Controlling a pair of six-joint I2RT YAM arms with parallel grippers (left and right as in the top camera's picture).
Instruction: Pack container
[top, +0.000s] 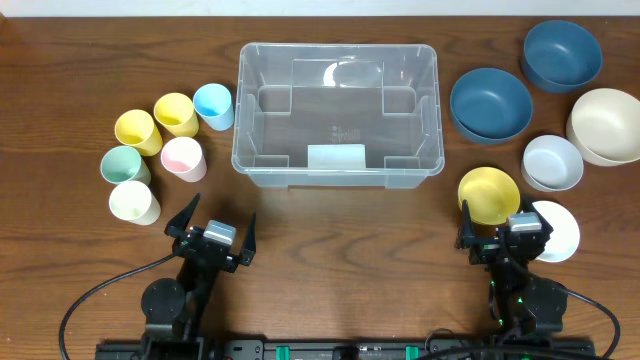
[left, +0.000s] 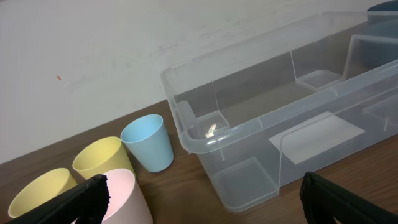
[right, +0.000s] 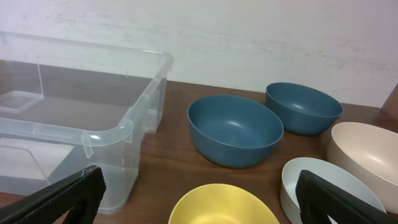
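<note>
Container (top: 436, 110) empty at centre frame; cups (top: 176, 113) left, bowls (top: 490, 103) right, likely one set per arm. Left gripper (top: 217, 224) and right gripper (top: 503, 228) are spread wide, holding nothing.

I am wearing matte black all over, and my left gripper (top: 220, 215) and right gripper (top: 500, 222) are each carrying a small silver-grey block (top: 220, 235) on top. My tapered black fingers (left: 87, 198) are showing a finely toothed inner edge in the wrist views. Round black joint housings (top: 163, 298) are sitting lower on both arms, thin black cables (top: 105, 285) are curving out from them, and tiny green lights (top: 520, 298) are glowing on my right arm.
</note>
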